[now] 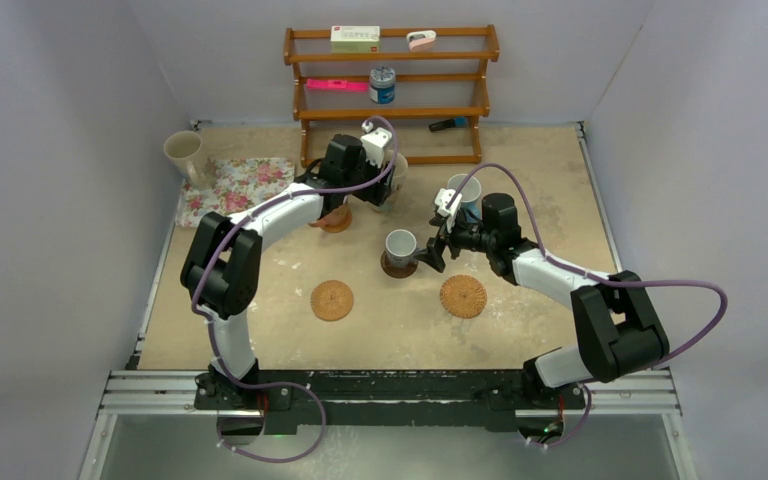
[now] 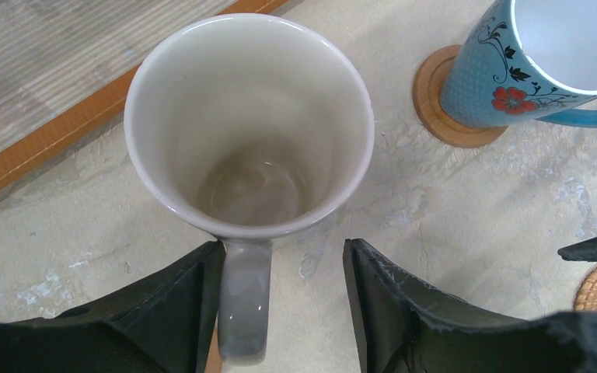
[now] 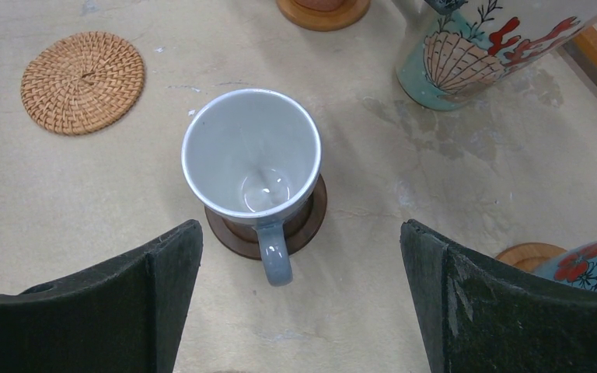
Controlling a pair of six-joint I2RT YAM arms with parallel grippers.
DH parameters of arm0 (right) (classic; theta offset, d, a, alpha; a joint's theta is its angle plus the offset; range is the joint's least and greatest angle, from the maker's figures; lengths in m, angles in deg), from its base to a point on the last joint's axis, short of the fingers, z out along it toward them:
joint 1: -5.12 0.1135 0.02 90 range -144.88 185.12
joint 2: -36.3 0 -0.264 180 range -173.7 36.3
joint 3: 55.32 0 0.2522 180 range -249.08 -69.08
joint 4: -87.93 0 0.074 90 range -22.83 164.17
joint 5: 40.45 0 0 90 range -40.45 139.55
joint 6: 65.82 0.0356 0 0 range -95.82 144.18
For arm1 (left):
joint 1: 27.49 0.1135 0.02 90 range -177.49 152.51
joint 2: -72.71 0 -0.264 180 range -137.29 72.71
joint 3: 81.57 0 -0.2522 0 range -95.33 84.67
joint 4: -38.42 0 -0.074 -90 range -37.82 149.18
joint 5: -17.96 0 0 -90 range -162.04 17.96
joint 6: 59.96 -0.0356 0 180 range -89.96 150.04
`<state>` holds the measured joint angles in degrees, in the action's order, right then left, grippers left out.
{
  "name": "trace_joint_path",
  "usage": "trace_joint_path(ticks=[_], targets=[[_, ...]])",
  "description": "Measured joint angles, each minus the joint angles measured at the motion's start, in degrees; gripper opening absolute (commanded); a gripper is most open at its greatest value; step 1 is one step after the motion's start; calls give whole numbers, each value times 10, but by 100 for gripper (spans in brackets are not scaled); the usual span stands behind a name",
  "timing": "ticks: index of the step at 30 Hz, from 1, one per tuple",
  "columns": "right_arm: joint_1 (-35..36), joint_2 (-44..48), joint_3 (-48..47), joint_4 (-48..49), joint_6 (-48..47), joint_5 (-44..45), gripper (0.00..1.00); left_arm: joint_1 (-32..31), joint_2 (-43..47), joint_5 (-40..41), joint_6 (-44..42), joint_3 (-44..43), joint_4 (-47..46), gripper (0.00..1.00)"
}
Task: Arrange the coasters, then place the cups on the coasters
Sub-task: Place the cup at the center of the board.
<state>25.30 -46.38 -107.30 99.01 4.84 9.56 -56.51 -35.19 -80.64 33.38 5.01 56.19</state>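
Observation:
My left gripper [image 2: 282, 256] is open around the handle [image 2: 245, 311] of a large cream cup [image 2: 249, 124] near the shelf. Its left finger touches the handle and its right finger stands apart. From above, this cup [image 1: 394, 180] is mostly hidden by the left gripper [image 1: 386, 168]. My right gripper [image 3: 299, 229] is wide open just right of the small grey-white cup [image 3: 250, 151], which stands on the dark brown coaster [image 3: 315, 221]. The light blue cup [image 1: 463, 190] stands on a wooden coaster [image 2: 443, 116]. An orange-brown cup [image 1: 336, 214] sits under the left arm. Two woven coasters [image 1: 332, 300] [image 1: 462, 296] lie bare.
A second cream cup [image 1: 184, 152] stands at the back left beside the floral tray [image 1: 235, 185]. The wooden shelf [image 1: 392, 95] at the back holds a tin can [image 1: 382, 85] and small items. White walls close in both sides.

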Motion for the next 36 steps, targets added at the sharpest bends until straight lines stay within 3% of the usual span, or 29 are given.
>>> trace_joint_path(ticks=[14,36], targets=[[0,0,0,0,0,0,99,-13,-18,-45,0,-23,5,63],[0,0,0,0,0,0,99,-18,-29,-53,-14,-28,17,56]])
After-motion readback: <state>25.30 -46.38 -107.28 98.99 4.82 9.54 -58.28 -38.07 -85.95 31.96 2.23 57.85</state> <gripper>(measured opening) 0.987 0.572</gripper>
